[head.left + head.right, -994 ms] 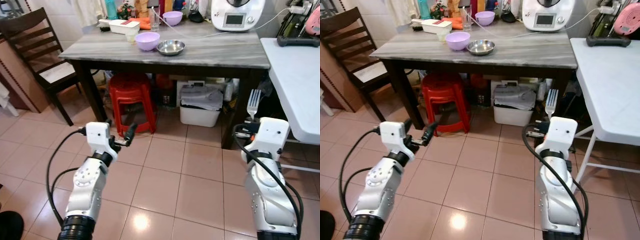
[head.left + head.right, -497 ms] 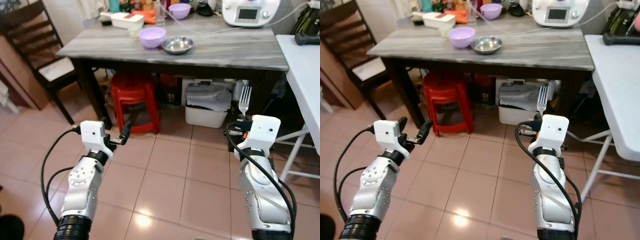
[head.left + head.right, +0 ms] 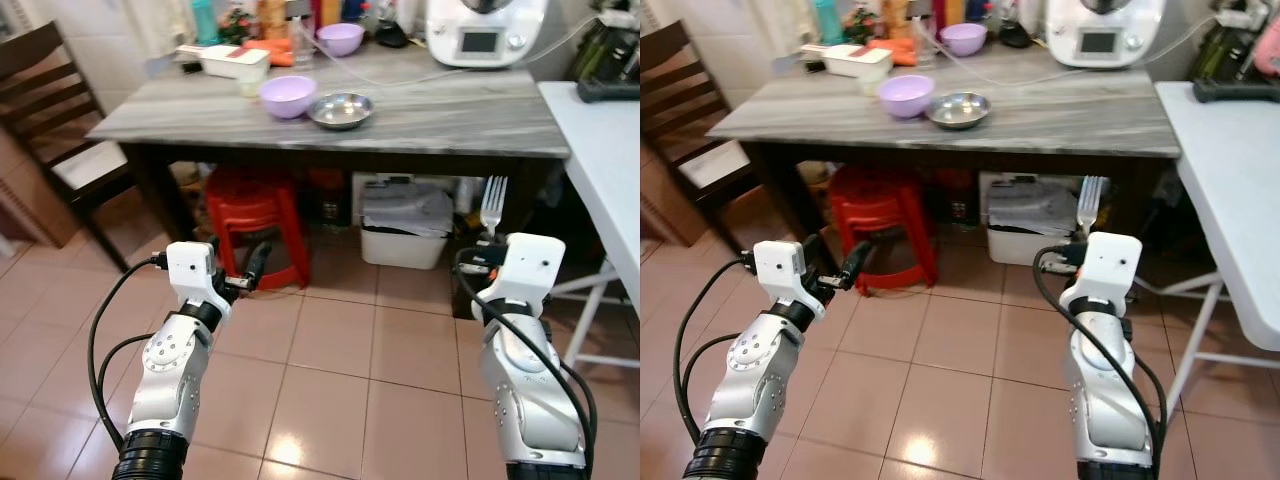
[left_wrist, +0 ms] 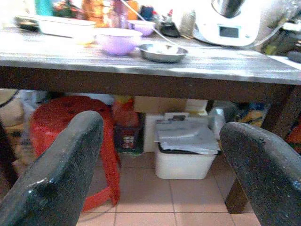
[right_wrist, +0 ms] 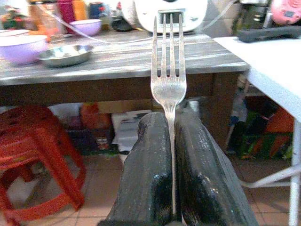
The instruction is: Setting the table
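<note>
Grey table (image 3: 450, 105): purple bowl (image 3: 288, 96), steel bowl (image 3: 340, 110)

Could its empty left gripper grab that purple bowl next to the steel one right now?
Probably not yet. The open left gripper hangs over the floor tiles, in front of the tabletop's edge, well short of the purple bowl.

You are looking at two silver-grey arms with rounded, jointed shells and white boxy wrist housings. Black cables are looping alongside each forearm. The left gripper (image 3: 238, 269) and right gripper (image 5: 170, 136) are each showing two long, matte black fingers.
</note>
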Controlling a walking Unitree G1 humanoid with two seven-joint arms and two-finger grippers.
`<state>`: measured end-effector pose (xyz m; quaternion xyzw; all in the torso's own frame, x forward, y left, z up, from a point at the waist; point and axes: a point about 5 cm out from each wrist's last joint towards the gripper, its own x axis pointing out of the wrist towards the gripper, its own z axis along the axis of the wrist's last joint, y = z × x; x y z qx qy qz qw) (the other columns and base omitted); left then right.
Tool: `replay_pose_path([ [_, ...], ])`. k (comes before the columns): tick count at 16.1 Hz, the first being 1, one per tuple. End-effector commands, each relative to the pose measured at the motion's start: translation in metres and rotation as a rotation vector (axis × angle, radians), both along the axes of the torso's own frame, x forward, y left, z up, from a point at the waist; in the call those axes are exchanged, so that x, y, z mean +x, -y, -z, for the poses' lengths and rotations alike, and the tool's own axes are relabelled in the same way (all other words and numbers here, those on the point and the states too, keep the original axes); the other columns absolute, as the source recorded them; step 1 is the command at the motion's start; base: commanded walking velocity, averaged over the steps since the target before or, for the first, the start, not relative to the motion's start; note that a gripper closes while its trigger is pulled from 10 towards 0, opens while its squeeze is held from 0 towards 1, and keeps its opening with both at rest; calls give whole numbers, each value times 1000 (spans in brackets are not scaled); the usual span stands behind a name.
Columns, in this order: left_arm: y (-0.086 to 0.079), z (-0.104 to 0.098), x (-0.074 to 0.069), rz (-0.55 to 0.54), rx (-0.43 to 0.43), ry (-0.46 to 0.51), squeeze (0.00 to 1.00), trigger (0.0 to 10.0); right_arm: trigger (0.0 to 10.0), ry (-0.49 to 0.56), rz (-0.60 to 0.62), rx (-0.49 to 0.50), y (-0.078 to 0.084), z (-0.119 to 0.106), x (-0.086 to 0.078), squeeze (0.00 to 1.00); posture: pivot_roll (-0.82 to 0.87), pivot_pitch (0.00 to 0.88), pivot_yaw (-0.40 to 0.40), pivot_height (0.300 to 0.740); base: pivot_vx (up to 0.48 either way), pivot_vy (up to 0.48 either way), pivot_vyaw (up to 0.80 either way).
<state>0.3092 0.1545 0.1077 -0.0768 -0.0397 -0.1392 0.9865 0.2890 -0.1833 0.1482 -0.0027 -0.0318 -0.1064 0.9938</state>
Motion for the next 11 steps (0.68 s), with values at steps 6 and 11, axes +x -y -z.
replay_pose_path([
  [6,6,-1,0,24,3,3,0,10000,10000,16,15,-8,5,-3,-3,0,-150,57,90,740,417,0,0],
  [11,-15,2,-10,-81,65,20,0,10000,10000,16,-17,-37,9,2,-10,0,-141,50,88,740,429,0,0],
])
